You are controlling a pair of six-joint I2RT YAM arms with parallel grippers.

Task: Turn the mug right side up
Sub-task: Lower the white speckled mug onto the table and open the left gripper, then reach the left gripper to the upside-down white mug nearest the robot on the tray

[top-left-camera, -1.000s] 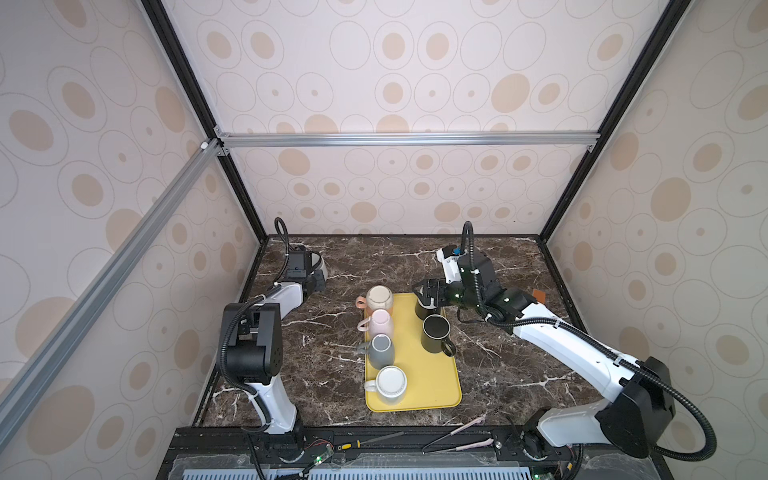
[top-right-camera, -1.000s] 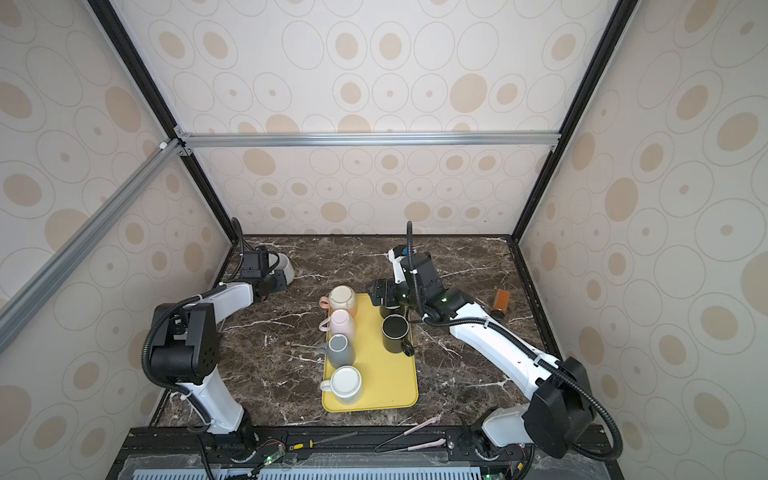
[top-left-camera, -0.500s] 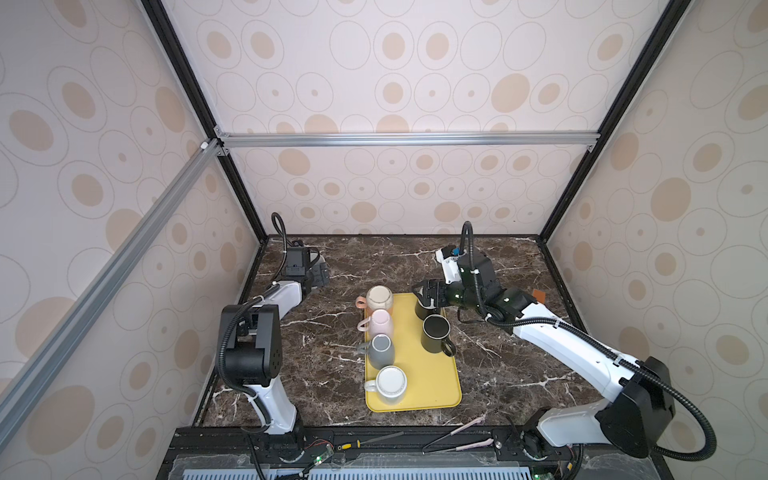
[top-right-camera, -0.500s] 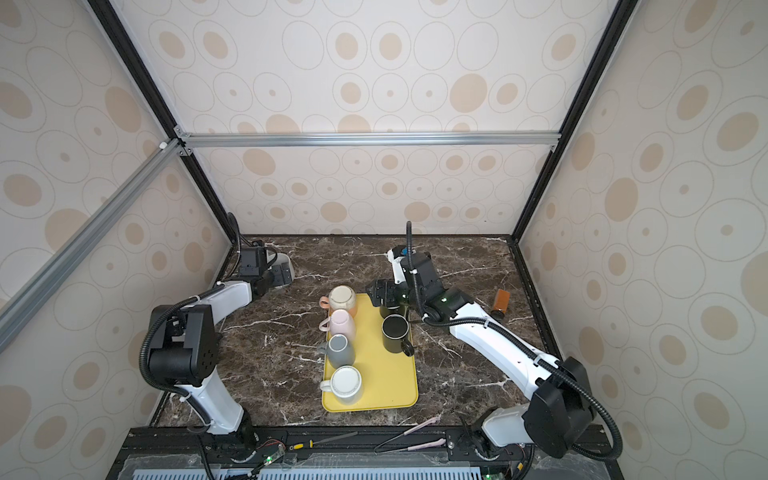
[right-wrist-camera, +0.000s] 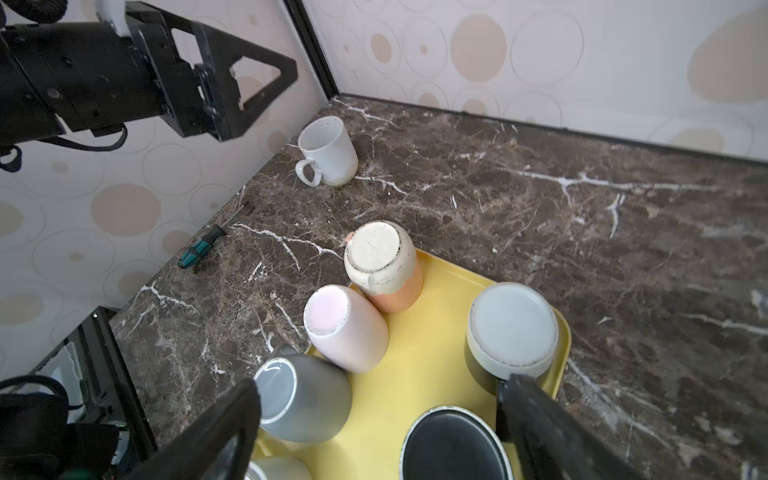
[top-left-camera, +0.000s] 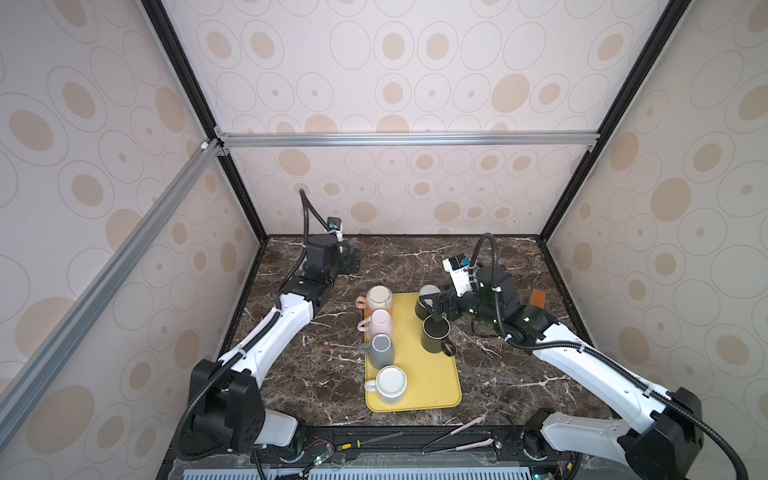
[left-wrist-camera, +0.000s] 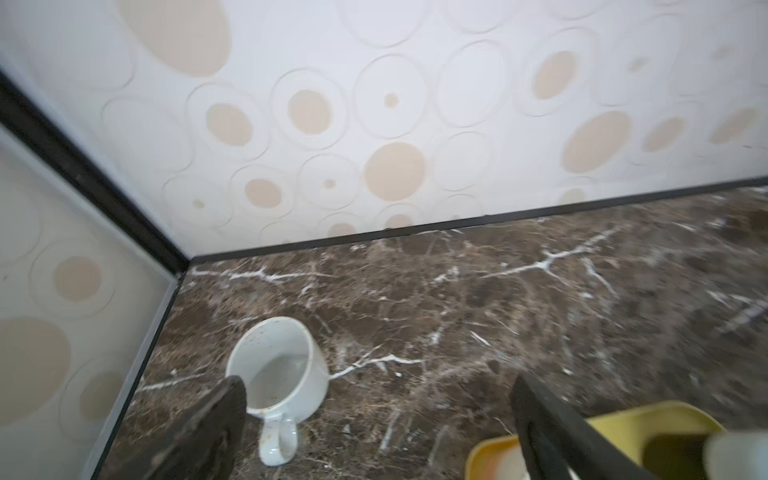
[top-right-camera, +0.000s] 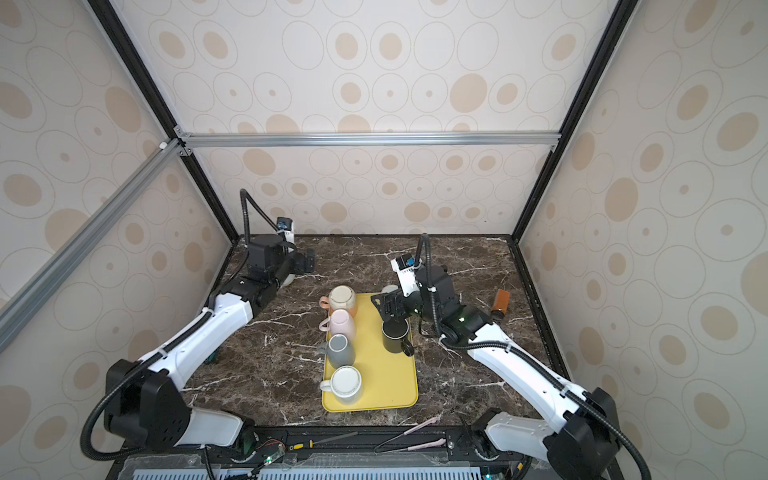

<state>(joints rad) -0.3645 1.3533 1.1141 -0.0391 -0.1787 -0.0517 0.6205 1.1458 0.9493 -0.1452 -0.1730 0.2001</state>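
2 end effectors in play, both spread wide with nothing gripped! The left end effector [left-wrist-camera: 374, 386] hangs in the air near the back-left corner of the bench [top-left-camera: 498, 361]. Just below it the white speckled mug [left-wrist-camera: 278, 370] stands mouth-up on the marble, off the yellow tray [top-left-camera: 428, 382]. The right end effector [right-wrist-camera: 378, 386] hovers over the tray's far end, above a black mug [right-wrist-camera: 453, 444] and beside a dark mug [right-wrist-camera: 513, 328] sitting base-up. A row of 4 mugs [top-left-camera: 380, 324] lines the tray's left side, bases up.
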